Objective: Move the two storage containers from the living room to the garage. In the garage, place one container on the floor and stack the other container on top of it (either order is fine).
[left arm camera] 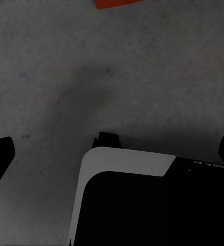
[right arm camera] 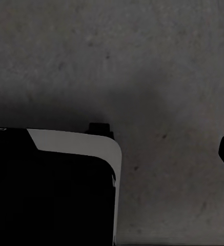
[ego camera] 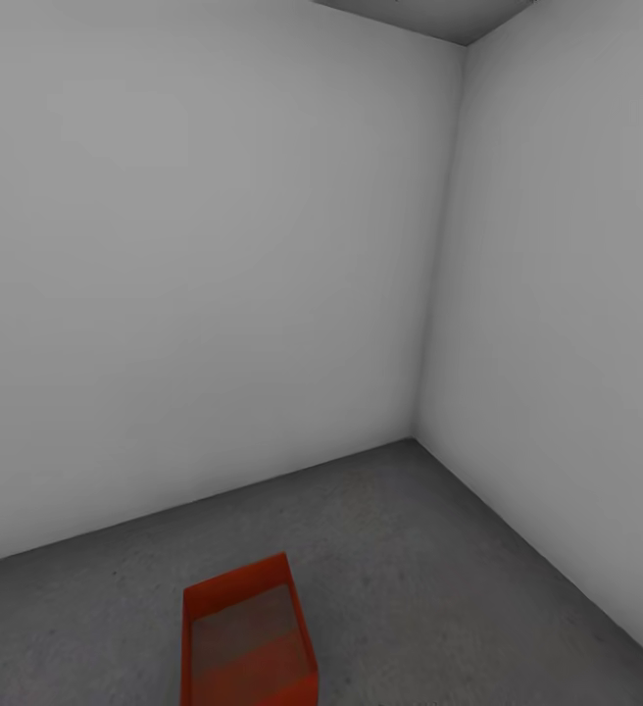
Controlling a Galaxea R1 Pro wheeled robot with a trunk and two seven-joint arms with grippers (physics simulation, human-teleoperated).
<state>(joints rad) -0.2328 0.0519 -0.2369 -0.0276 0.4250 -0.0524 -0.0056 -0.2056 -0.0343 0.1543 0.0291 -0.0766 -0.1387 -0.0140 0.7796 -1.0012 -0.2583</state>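
Where it rests on the floor [ego camera: 439, 549], one storage container [ego camera: 248, 637] points lengthwise toward the wall [ego camera: 194, 275].

The orange-red storage container [ego camera: 249, 638] is cut off by the head view's lower edge.

Head view. Two plain pale grey walls, unmarked, matt.
- Left wall [ego camera: 194, 275]: broad and evenly lit, slightly darker toward its lower edge.
- Right wall [ego camera: 567, 324]: runs back at an angle and is a shade lighter than the left one.
- The two meet in a vertical corner seam [ego camera: 439, 245], which leans slightly from the camera's tilt.
- Ceiling [ego camera: 439, 15]: a small darker grey wedge shows above the corner, at the top edge of the view. Its texture cannot be made out.
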